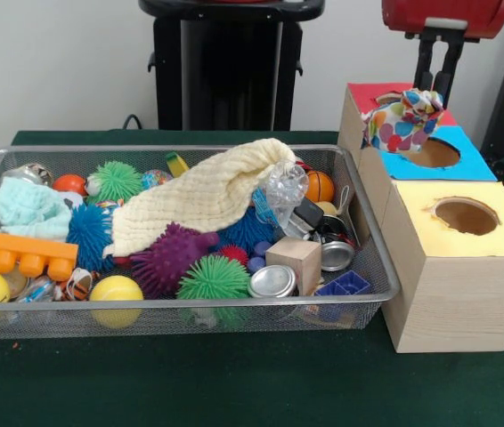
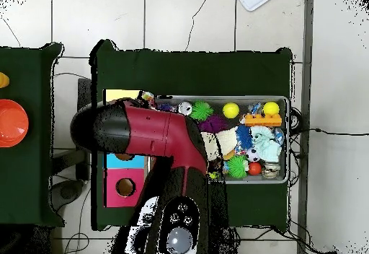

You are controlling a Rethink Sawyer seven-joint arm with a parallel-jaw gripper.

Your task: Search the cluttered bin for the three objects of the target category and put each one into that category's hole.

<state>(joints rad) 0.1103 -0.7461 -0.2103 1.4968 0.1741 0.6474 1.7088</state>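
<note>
Green cloth on the table, white wall behind, and the bin (image 1: 372,258) sits packed: spiky balls, a cream cloth (image 1: 203,191), a wooden cube (image 1: 295,261), yellow balls. Over at the boxes, the gripper (image 1: 437,82) hangs above the yellow box's edge, fingers narrow, pinching a dotted fabric piece (image 1: 403,120) that dangles on the side toward the bin. The yellow box (image 1: 452,267) stands nearest.
</note>
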